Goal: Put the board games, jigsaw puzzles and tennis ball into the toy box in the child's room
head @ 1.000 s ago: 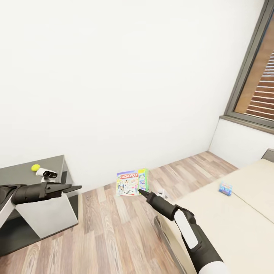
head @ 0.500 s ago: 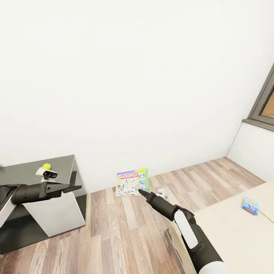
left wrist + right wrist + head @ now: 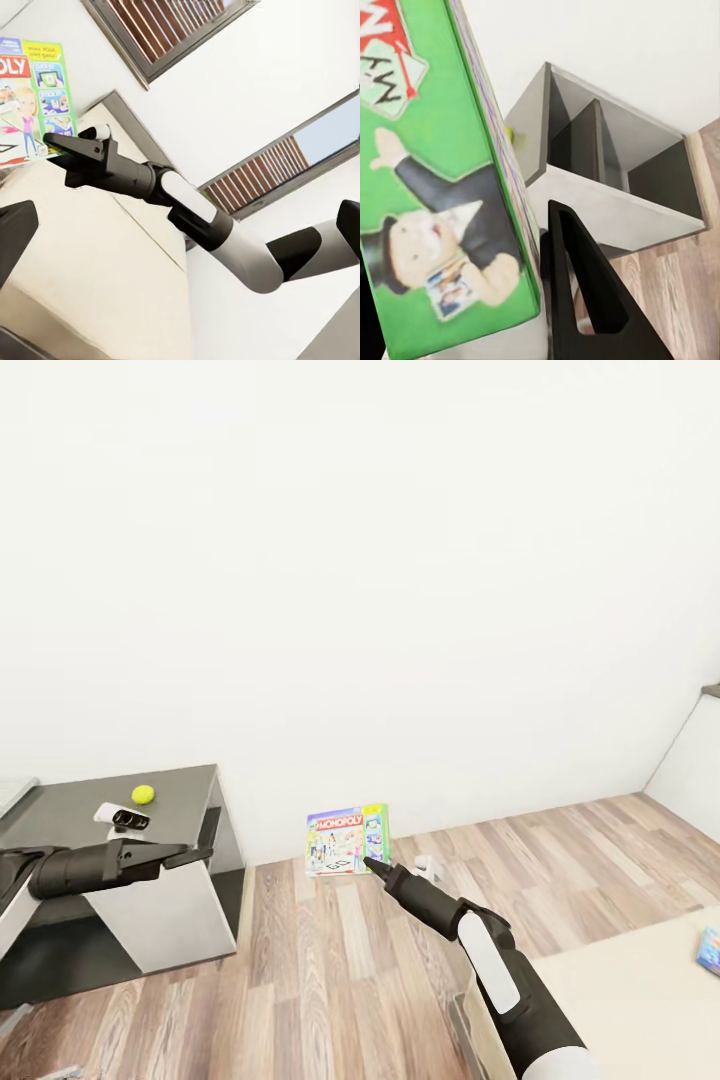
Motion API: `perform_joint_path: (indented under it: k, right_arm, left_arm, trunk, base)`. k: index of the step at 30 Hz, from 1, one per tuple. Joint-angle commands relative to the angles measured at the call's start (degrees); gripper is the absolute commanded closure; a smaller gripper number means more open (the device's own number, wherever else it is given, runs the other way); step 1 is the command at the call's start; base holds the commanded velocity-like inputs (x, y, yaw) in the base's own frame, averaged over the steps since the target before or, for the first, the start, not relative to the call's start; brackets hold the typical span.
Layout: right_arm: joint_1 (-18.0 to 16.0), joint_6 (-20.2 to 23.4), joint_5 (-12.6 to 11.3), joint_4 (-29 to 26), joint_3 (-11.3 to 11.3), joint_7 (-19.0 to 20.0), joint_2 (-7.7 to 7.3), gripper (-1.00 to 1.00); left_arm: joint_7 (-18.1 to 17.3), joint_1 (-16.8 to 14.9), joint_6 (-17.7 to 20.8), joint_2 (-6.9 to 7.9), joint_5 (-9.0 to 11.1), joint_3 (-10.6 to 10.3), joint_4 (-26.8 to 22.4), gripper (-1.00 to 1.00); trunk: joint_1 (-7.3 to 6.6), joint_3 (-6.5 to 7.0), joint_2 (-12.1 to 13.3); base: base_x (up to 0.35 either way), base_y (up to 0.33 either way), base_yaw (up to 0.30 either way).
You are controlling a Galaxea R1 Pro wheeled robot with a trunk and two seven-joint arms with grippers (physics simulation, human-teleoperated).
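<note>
The green-and-white Monopoly board game (image 3: 346,841) hangs upright above the wood floor, with my right gripper (image 3: 371,864) shut on its lower corner. The right wrist view has its green face (image 3: 442,187) close beside one black finger (image 3: 581,292). The tennis ball (image 3: 143,794) lies on the dark grey section of the table (image 3: 175,782). My left gripper (image 3: 190,851) hovers open and empty in front of that section. A small blue board game (image 3: 710,950) lies on the bed (image 3: 620,1000) at the right edge.
A white-and-black camera on my left arm shows beside the ball. A white panel (image 3: 165,925) forms one side of the desk's dark section. Wood-plank floor (image 3: 330,980) stretches between desk and bed, with a white wall behind. A pale grey edge (image 3: 12,795) shows at the far left.
The camera has turned left: the desk has slid further into view, and the window and most of the bed have left. Both arms keep their pose, and the game stays gripped.
</note>
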Motion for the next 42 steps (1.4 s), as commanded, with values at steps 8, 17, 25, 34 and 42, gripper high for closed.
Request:
perform_joint_path:
  k: [8, 17, 25, 34, 42]
  right_arm:
    - [-0.04, 0.36, -0.54, -0.05, -0.06, 0.0, 0.0, 1.0]
    - [-0.04, 0.44, -0.54, -0.05, -0.06, 0.0, 0.0, 1.0]
    - [-0.04, 0.45, -0.54, -0.05, -0.06, 0.0, 0.0, 1.0]
    - [-0.04, 0.4, -0.54, -0.05, -0.06, 0.0, 0.0, 1.0]
    - [-0.04, 0.4, -0.54, -0.05, -0.06, 0.0, 0.0, 1.0]
  left_arm:
    - [-0.19, -0.07, 0.54, 0.01, 0.01, -0.03, 0.03, -1.0]
    - [-0.19, -0.08, 0.6, -0.03, -0.01, -0.06, 0.03, -1.0]
    - [-0.19, -0.06, 0.54, -0.03, 0.01, -0.06, 0.03, -1.0]
    - [-0.19, -0.03, 0.58, -0.02, 0.01, -0.03, 0.03, -1.0]
    - [-0.19, -0.05, 0.6, -0.01, 0.05, -0.03, 0.03, -1.0]
  trunk:
    - [0.05, -0.5, -0.13]
    - [0.05, -0.93, -0.13]
    - [0.05, -1.3, -0.13]
    - [0.05, -1.73, -0.13]
    - [0.05, -2.1, -0.13]
  base:
    - [0.135, -0.139, 0.203]
    - [0.024, -0.044, 0.203]
    - [0.001, -0.001, 0.203]
    - [0.0, 0.0, 0.203]
    - [0.0, 0.0, 0.203]
